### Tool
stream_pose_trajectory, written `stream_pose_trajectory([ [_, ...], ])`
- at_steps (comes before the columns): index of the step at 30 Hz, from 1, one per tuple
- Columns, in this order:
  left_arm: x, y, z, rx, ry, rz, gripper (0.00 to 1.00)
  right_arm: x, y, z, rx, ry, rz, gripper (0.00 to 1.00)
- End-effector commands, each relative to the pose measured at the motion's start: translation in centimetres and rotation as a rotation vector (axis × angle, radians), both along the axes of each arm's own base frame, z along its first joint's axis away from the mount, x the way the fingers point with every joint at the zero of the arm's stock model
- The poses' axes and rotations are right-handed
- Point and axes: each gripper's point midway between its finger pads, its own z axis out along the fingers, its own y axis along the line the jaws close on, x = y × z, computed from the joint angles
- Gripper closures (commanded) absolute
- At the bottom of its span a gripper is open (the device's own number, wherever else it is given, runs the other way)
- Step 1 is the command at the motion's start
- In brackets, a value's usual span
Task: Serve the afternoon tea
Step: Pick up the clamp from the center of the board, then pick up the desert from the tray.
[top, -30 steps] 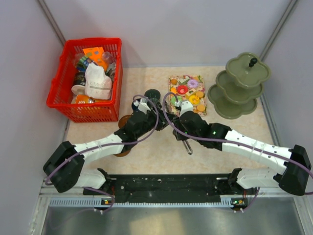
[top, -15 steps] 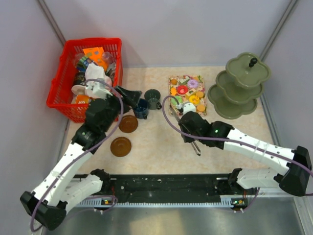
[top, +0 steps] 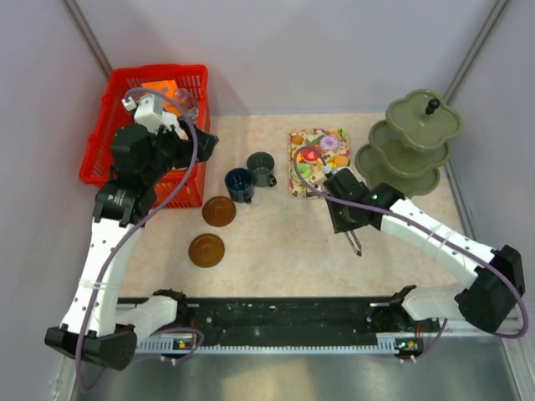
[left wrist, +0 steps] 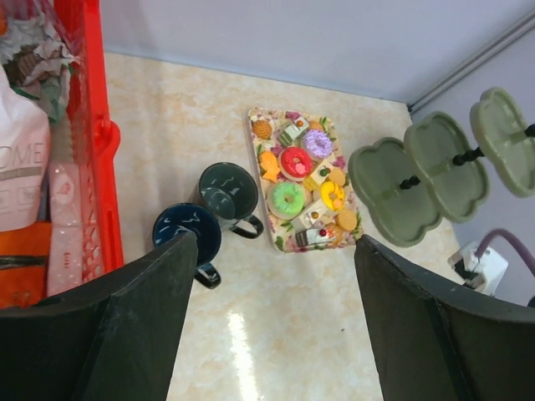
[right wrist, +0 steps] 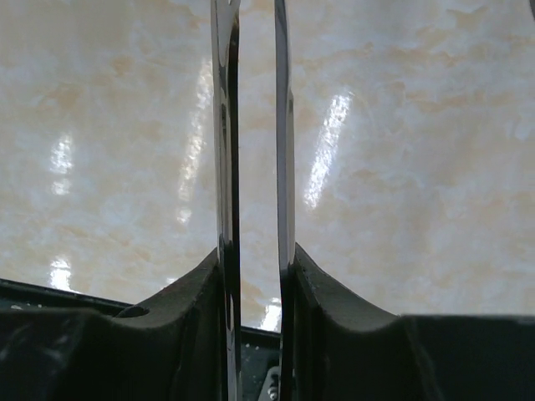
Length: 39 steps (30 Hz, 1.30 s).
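Note:
The navy mug (top: 240,185) and dark-green mug (top: 262,168) stand upright side by side, left of the flowered tray of toy pastries and doughnuts (top: 318,157). Two brown saucers (top: 219,210) (top: 206,250) lie bare in front of the mugs. The olive-green three-tier stand (top: 410,146) is at the back right. My left gripper (top: 203,147) hangs open and holds nothing, high beside the basket; its view looks down on the navy mug (left wrist: 185,234), green mug (left wrist: 224,190) and pastries (left wrist: 299,180). My right gripper (top: 344,217) is shut on the thin metal tongs (top: 356,244), below the tray.
A red plastic basket (top: 100,154) full of mixed clutter stands at the back left, right under my left arm. The grey walls close in on both sides, and the black base rail (top: 284,317) runs along the near edge.
My left gripper has let go of the navy mug and opened, and its arm has swung up and left to the basket. My right gripper has drifted right with the tongs.

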Motion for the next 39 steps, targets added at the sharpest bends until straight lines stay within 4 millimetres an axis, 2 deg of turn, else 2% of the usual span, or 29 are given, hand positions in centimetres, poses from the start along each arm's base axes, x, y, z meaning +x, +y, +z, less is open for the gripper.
stream_pose_trajectory([
  [1, -2.0, 1.7, 0.5, 0.154, -0.102, 0.003, 0.19, 0.6, -0.8, 1.2, -0.023, 0.021, -0.002, 0.67],
  [4, -3.2, 3.5, -0.5, 0.212, -0.182, 0.071, 0.15, 1.1, -0.9, 0.9, -0.038, 0.029, -0.007, 0.64],
  [8, -5.1, 5.0, -1.1, 0.226, -0.304, 0.137, 0.04, 2.3, -1.4, 0.8, -0.058, 0.032, -0.03, 0.62],
  [13, -5.9, 7.1, -1.9, 0.235, -0.343, 0.253, 0.02, 4.4, -2.4, 1.2, -0.054, 0.027, -0.071, 0.57],
  [18, -6.3, 8.0, -1.9, 0.239, -0.346, 0.299, 0.01, 7.0, -3.4, 1.4, -0.016, 0.013, -0.145, 0.55],
  [19, -6.4, 8.1, -2.0, 0.244, -0.342, 0.306, 0.01, 7.5, -3.7, 1.3, -0.016, 0.011, -0.161, 0.52],
  [24, -6.6, 8.8, -2.1, 0.253, -0.35, 0.345, 0.01, 9.5, -3.6, 1.1, 0.021, 0.011, -0.192, 0.51],
  [29, -6.6, 9.2, -2.2, 0.263, -0.349, 0.361, 0.01, 9.6, -2.4, 0.7, 0.058, 0.045, -0.159, 0.51],
  [33, -6.5, 9.1, -2.4, 0.265, -0.346, 0.359, 0.01, 8.6, -2.3, 1.0, 0.076, 0.052, -0.128, 0.48],
  [39, -6.4, 8.9, -2.5, 0.267, -0.347, 0.35, 0.01, 7.2, -1.8, 0.0, 0.082, 0.106, -0.027, 0.48],
])
